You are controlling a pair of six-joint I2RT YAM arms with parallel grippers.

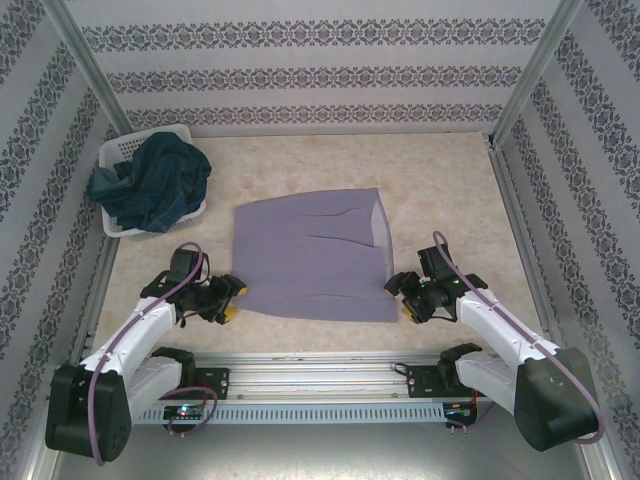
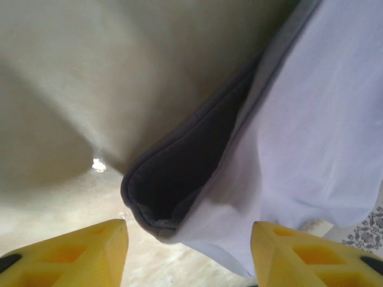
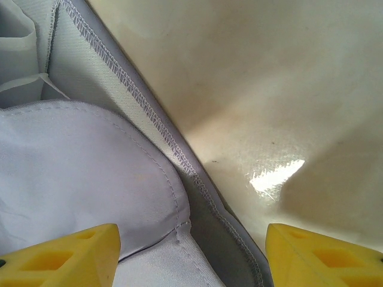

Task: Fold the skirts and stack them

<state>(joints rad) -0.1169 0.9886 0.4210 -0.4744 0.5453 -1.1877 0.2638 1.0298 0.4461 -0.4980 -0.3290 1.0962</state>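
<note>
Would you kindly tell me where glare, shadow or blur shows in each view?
Top view: soft, even light, sharp, hardly any shadow around the grey skirt. Left wrist view: table soft and shaded, one tiny glare spot, the skirt's open fold dark inside. Right wrist view: bright glare patch on the table, skirt stitching crisp.

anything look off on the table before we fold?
Two things. The dark teal skirt is slumped half out of the white basket at far left, spilling over its rim. The lavender skirt lies flat mid-table, but its far right corner is flipped over, showing paler lining, so it isn't a clean rectangle.
</note>
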